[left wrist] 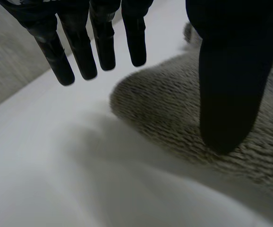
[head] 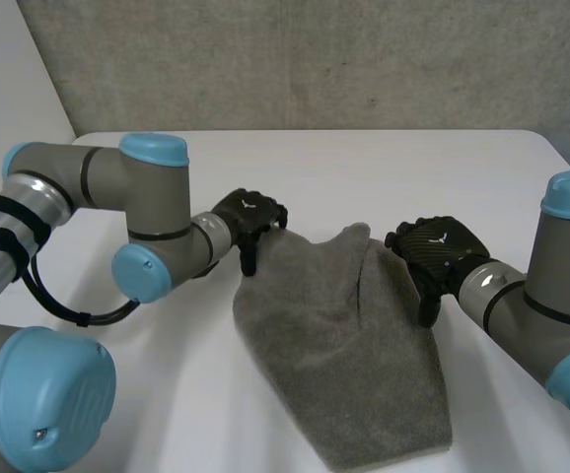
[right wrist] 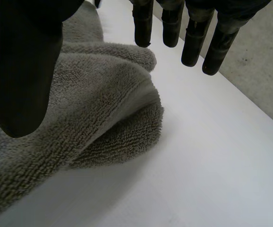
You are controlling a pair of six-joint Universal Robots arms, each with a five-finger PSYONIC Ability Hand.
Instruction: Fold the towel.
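Towel (head: 344, 345) between left hand (head: 250, 219) and right hand (head: 438, 251) (white table (head: 364, 168), concrete wall (head: 315, 59))

A grey terry towel (head: 349, 365) lies rumpled on the white table (head: 413, 168), towards its near edge and about midway between its sides. It is broad and flat at the near end, and its far end is bunched into a raised, doubled-over fold with rounded corners.

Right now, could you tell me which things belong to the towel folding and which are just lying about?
Job: grey towel; left hand, open at its far corner; right hand, open at its edge.
Not the job: white table; grey wall.
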